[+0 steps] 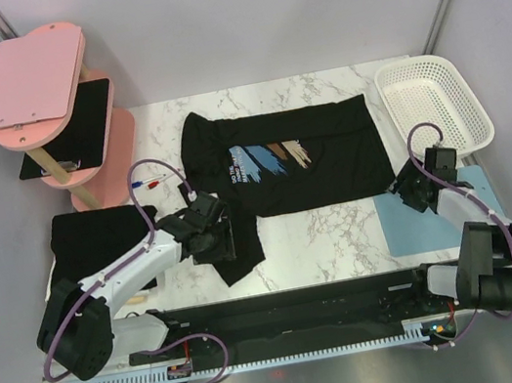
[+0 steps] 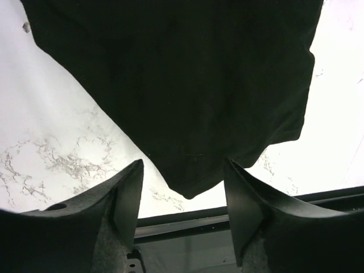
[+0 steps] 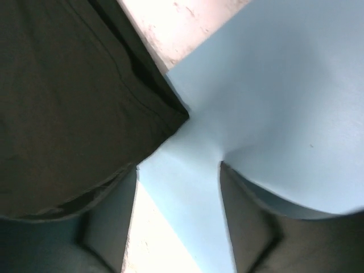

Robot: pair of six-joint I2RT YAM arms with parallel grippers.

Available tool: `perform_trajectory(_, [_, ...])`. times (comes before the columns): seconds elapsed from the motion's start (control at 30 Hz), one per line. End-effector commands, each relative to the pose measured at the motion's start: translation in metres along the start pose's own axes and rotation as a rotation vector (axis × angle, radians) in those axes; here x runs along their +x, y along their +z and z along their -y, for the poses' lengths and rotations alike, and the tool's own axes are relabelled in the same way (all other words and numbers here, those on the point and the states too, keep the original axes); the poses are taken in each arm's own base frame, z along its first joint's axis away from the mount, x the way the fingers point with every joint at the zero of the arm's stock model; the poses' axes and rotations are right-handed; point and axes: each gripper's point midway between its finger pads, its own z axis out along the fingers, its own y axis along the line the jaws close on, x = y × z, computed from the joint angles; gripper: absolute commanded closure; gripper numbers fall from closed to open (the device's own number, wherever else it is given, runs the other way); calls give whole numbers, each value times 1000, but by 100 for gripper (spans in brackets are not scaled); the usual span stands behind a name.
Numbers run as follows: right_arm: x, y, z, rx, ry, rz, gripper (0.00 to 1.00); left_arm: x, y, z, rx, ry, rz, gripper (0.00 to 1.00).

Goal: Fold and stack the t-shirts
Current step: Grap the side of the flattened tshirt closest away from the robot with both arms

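While the printed t-shirt (image 1: pixel 300 159) lies flat on the surface (image 1: pixel 332 228), my left end effector (image 2: pixel 182 170) gapes above its sleeve and my right end effector (image 3: pixel 179 170) gapes at its corner over the mat (image 3: pixel 273 85).

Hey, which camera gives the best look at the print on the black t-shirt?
Top external: the streaked print lies fully visible on the spread t-shirt. Both wrist views show only plain black fabric, with no print.
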Motion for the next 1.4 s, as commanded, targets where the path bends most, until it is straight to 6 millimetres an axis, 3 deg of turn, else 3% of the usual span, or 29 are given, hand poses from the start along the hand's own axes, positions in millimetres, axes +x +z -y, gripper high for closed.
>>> perform_trajectory(0.0, [5, 10, -7, -61, 36, -1, 40, -9, -4, -3, -43, -1, 44, 31])
perform_trajectory(0.3, [8, 18, -2, -92, 63, 61, 90, -3, -1, -5, -87, 29, 51, 26])
perform_trajectory(0.53, [-2, 8, -5, -124, 35, 151, 100, 9, 8, -3, -135, 78, 30, 26])
perform_trajectory(0.7, [-6, 1, -12, -136, 33, 144, 96, 15, 12, -1, -149, 88, 19, 25])
perform_trajectory(0.73, [-6, -1, -11, -129, 41, 141, 79, 16, 13, -2, -154, 93, 15, 25])
perform_trajectory(0.8, [-6, -3, -12, -131, 48, 142, 65, 16, 13, 0, -155, 95, 13, 25])
perform_trajectory(0.83, [-5, -3, -12, -133, 65, 140, 52, 16, 14, 1, -157, 100, 11, 25])
perform_trajectory(0.93, [-1, 1, -11, -133, 87, 132, 44, 16, 15, 1, -163, 106, 10, 26])
perform_trajectory(1.2, [4, 10, -2, -121, 178, 159, 45, 16, 15, 3, -166, 119, 11, 26])
perform_trajectory(1.37, [-4, 15, -4, -121, 203, 200, 51, 17, 16, 3, -169, 122, 10, 26])
